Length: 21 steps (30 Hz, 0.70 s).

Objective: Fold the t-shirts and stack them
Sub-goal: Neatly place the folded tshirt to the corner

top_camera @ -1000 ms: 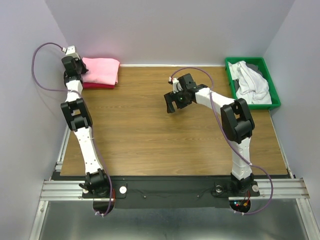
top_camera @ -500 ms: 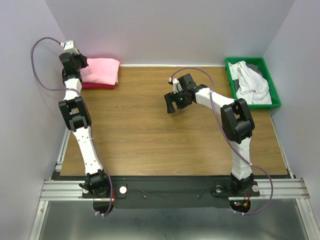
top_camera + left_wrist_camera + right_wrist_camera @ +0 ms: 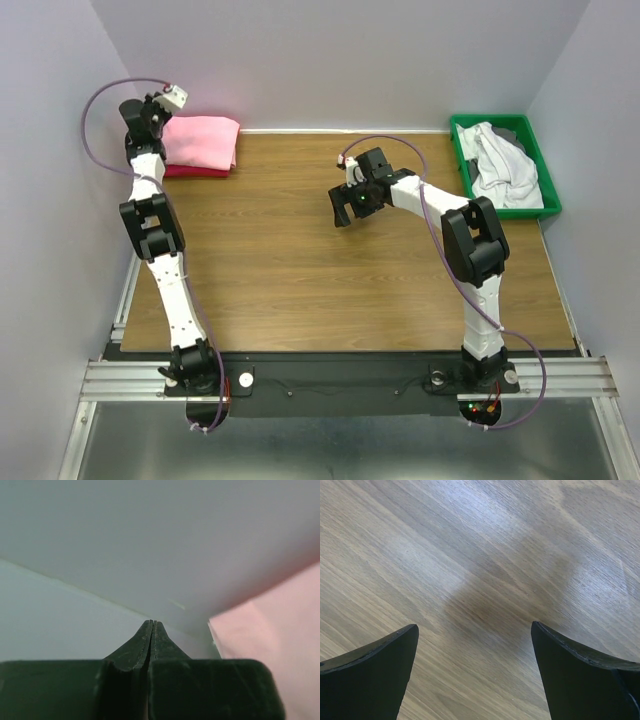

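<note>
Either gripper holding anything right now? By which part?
Nothing is held. The left gripper is shut on nothing, beside the folded light pink t-shirt. The right gripper is open above the table.

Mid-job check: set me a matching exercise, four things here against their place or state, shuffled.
1. light pink t-shirt
2. white t-shirt
3. left gripper
4. right gripper

A. open above the wooden table
B. crumpled in the green bin
C. folded at the far-left corner
D. shut, empty

Pairs: 1-C, 2-B, 3-D, 4-A
</note>
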Each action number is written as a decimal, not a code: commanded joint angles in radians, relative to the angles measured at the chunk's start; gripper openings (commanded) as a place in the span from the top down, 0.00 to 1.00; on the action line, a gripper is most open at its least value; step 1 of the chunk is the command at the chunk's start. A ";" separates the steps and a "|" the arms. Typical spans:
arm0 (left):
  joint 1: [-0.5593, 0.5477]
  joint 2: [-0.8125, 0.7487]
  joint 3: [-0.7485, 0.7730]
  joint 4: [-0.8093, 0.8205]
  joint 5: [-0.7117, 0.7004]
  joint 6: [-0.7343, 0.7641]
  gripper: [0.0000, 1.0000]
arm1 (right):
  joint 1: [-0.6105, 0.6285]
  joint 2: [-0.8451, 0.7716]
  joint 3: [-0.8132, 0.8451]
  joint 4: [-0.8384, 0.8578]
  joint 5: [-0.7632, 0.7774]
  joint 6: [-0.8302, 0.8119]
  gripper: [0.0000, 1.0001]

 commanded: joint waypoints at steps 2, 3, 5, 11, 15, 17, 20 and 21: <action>0.040 0.017 -0.012 -0.031 0.099 0.257 1.00 | -0.005 -0.016 -0.005 0.009 0.006 -0.003 0.00; 0.043 0.024 -0.010 -0.035 0.107 0.271 1.00 | -0.005 -0.016 -0.005 0.009 0.006 -0.003 0.00; 0.044 0.037 -0.015 -0.046 0.121 0.323 1.00 | -0.005 -0.009 -0.005 0.007 0.006 -0.003 0.00; 0.044 0.073 -0.007 -0.078 0.123 0.423 1.00 | -0.005 0.004 0.000 0.007 0.007 -0.003 0.00; 0.050 0.087 -0.020 -0.106 0.115 0.496 1.00 | -0.005 0.008 -0.002 0.007 0.008 -0.005 0.00; 0.050 0.097 -0.020 -0.120 0.109 0.532 1.00 | -0.005 0.007 -0.006 0.006 0.009 -0.005 0.00; 0.052 0.113 -0.007 -0.152 0.095 0.573 1.00 | -0.005 0.004 -0.011 0.006 0.012 -0.006 0.00; 0.052 0.116 -0.006 -0.163 0.090 0.588 1.00 | -0.005 0.005 -0.011 0.006 0.015 -0.006 0.00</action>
